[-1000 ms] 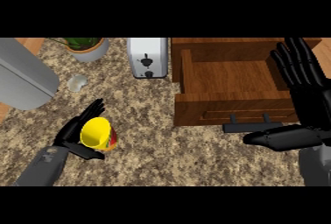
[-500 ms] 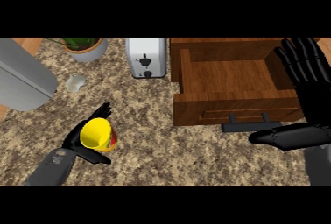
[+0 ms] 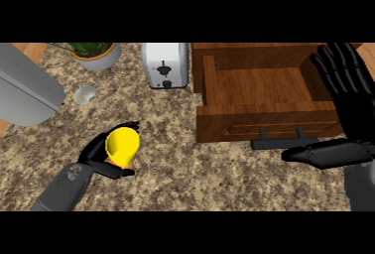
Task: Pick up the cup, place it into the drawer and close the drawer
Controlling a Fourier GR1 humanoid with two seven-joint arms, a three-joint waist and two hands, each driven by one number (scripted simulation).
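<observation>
The left hand [image 3: 102, 154] was grasping the yellow cup [image 3: 122, 145] over the counter [image 3: 190, 173] (well apart from the open drawer [image 3: 256, 94]); the right hand [image 3: 344, 74] rested, fingers straight

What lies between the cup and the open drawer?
Head view: only bare counter separates the cup, held in the left hand, from the drawer.

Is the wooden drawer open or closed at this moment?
Open. The drawer is pulled out over the counter, and its bare wooden inside shows from above. Nothing can be seen lying in it.
</observation>
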